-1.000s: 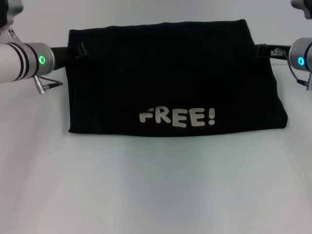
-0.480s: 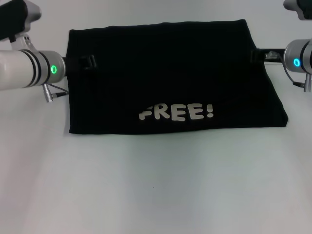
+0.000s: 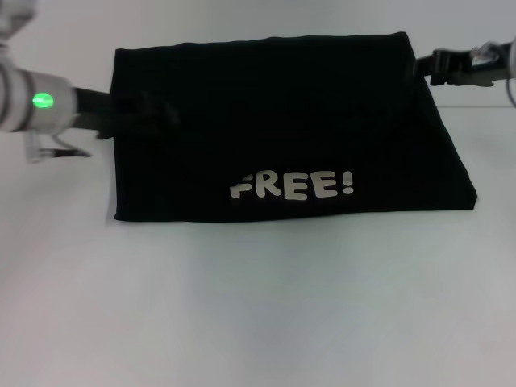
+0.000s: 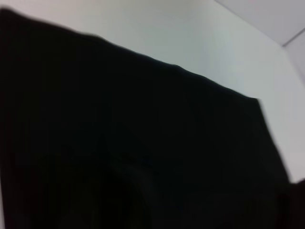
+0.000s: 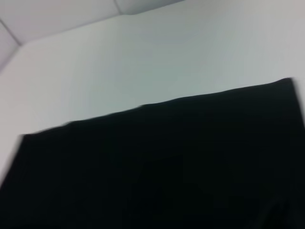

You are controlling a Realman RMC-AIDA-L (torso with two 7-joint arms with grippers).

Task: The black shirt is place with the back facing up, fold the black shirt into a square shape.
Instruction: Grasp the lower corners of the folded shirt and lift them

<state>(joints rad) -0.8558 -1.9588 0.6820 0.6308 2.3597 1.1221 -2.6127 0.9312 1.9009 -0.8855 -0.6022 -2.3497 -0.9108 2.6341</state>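
While the black shirt lay folded into a wide, flat band on the white table, its white "FREE!" lettering faced up near the front edge, a little right of the cloth's middle. The far edge ran nearly straight across, and the right side slanted outward toward the front corner. The left side edge stood almost square to the front.

The left gripper reached in from the left side and sat over the shirt's left edge, about halfway between the far and near edges; black against black cloth, its fingers could not be told open from closed, nor whether they held any fabric. Behind it the arm's pale wrist carried a green ring light. The right gripper stood at the shirt's far right corner, just beside the cloth edge, and its fingers' state could not be told either.

Both wrist views showed little but the shirt: in the left wrist view the dark cloth filled most of the picture with bare table beyond it, and the right wrist view showed the same cloth below a stretch of white surface.
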